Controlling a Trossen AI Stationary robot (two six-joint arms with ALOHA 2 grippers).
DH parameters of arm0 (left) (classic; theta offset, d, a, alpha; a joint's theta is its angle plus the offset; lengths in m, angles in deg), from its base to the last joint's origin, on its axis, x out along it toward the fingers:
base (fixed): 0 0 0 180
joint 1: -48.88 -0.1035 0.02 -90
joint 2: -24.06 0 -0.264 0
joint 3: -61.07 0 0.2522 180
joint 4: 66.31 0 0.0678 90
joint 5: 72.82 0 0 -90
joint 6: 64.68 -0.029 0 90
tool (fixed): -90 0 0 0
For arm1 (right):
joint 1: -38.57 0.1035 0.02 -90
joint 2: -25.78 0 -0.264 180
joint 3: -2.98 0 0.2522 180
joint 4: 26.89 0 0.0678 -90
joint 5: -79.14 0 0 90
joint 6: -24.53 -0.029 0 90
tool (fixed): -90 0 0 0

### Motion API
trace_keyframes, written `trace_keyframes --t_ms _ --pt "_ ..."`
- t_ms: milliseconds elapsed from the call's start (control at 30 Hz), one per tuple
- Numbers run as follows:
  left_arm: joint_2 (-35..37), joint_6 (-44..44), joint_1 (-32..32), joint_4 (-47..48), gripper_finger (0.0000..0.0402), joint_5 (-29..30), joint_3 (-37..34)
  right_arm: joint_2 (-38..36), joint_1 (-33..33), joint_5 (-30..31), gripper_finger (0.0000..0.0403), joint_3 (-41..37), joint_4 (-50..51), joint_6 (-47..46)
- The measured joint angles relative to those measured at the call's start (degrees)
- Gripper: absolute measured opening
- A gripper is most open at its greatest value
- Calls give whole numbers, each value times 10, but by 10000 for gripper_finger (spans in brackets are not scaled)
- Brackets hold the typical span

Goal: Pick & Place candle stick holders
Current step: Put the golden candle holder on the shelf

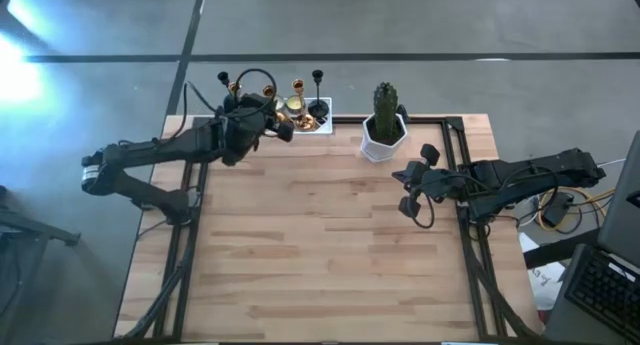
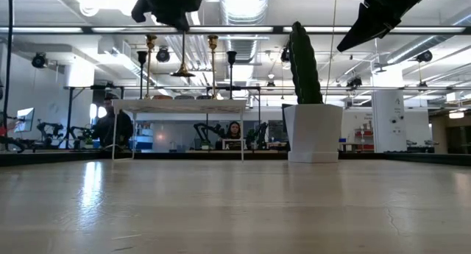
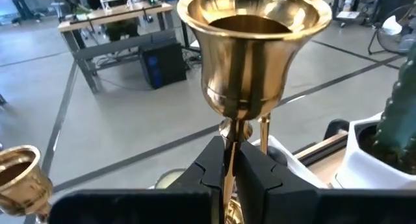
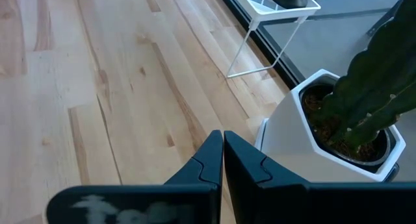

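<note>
My left gripper (image 1: 264, 109) is shut on a shiny gold stemmed candle stick holder (image 3: 253, 49), above the white lattice tray (image 1: 322, 124) at the table's far edge. In the low view this holder's round base (image 2: 182, 73) hangs clear above the tray (image 2: 180, 105). Two more gold holders (image 2: 151, 62) (image 2: 213, 62) and two slim black ones (image 2: 142, 73) (image 2: 231, 73) stand upright on the tray. Low cream-gold cups (image 1: 293, 107) sit in the tray. My right gripper (image 4: 223, 149) is shut and empty, above the table near the cactus pot. My left gripper pinches the gold holder's thin stem (image 3: 229, 143) between its two fingers, just below the cup. The fingers come about level from the table's left and lie across the stem. The holder stays upright, lifted clear, its base hanging below the fingers over the tray.
A white pot with a green cactus (image 1: 383, 130) stands right of the tray, near the far edge, and shows in both wrist views (image 3: 390, 139) (image 4: 338, 126). Bare wooden table (image 1: 320, 255) lies toward the near edge. People sit at desks in the room behind.
</note>
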Motion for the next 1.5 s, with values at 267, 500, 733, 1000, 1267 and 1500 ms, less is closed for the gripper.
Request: trace_keyframes --t_ms 267,500,733,1000,1267,1500 --pt "0 19 -42 -8 20 -35 -35 0 0 0 8 0 0 0" --pt "-12 15 -85 -59 20 -97 -61 0 0 0 8 0 0 0" --pt "-24 15 -101 -61 20 -108 -63 0 0 0 8 0 0 0" --pt "-24 16 -104 -45 20 -106 -63 0 0 0 8 0 0 0" --pt "-24 27 -116 -39 20 -106 -63 0 0 0 8 0 0 0" --pt "-24 36 -125 -40 20 -122 -63 0 0 0 8 0 0 0"
